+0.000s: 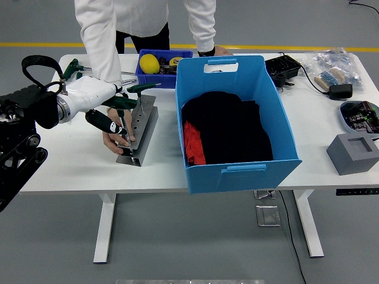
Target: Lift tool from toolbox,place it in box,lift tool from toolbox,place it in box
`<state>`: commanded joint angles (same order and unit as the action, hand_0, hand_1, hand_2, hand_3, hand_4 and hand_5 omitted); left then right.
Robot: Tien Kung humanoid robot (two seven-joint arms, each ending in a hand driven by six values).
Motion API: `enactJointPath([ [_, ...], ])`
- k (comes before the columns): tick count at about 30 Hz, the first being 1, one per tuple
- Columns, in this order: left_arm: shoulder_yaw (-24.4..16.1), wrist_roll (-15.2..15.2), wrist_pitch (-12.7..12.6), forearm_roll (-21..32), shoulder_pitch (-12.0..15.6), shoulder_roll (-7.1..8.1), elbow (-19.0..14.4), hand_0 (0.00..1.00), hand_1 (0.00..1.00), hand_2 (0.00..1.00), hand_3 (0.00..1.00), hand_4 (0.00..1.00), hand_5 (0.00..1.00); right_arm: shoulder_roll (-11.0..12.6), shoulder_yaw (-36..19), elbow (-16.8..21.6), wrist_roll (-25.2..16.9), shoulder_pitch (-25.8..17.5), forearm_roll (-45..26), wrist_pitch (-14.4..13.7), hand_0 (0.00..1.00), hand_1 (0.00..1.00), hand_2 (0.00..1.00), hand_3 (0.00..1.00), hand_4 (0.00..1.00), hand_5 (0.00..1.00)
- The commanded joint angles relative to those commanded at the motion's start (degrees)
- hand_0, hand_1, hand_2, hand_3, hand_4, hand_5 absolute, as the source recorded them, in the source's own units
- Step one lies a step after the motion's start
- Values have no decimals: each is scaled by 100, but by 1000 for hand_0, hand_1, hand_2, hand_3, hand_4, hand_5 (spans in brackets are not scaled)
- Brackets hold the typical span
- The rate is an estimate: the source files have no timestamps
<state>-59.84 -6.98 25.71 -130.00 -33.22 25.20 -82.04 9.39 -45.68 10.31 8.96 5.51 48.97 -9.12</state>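
I have the left hand (100,97) over the metal tool rack (137,130), its fingers apparently curled around a green T-handle tool (121,103) seated there, though I can't be sure the grip is closed. A person's hand (113,137) presses on the rack's near end, I think to steady it. The blue box (237,171) sits just right, a short carry away.

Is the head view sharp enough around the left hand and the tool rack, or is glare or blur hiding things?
Head view: lighting is even and soft, with no glare on the white table. The left hand looks slightly soft at its fingers, and it overlaps the person's hand at the tool rack, so contact is hard to read. The blue bin is sharp, but its dark contents lack detail.
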Motion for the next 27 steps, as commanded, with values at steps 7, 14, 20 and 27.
enactJointPath([
  [7,131,-178,23,0,-49,-23,88,386,415,327,561,998,721,9,32,0,-11,2,-40,0,619,605,684,553,797,642],
  [14,226,-292,-15,0,-106,-33,193,314,282,243,436,998,750,18,55,0,-21,24,-89,-6,621,606,683,554,798,641],
  [20,281,-380,-147,0,-141,-50,273,279,214,192,344,998,775,25,82,0,-29,42,-132,-10,620,605,683,554,799,641],
  [27,385,-454,-243,0,-171,-52,377,242,155,148,276,998,792,24,85,0,-27,59,-147,-12,619,605,683,554,800,640],
])
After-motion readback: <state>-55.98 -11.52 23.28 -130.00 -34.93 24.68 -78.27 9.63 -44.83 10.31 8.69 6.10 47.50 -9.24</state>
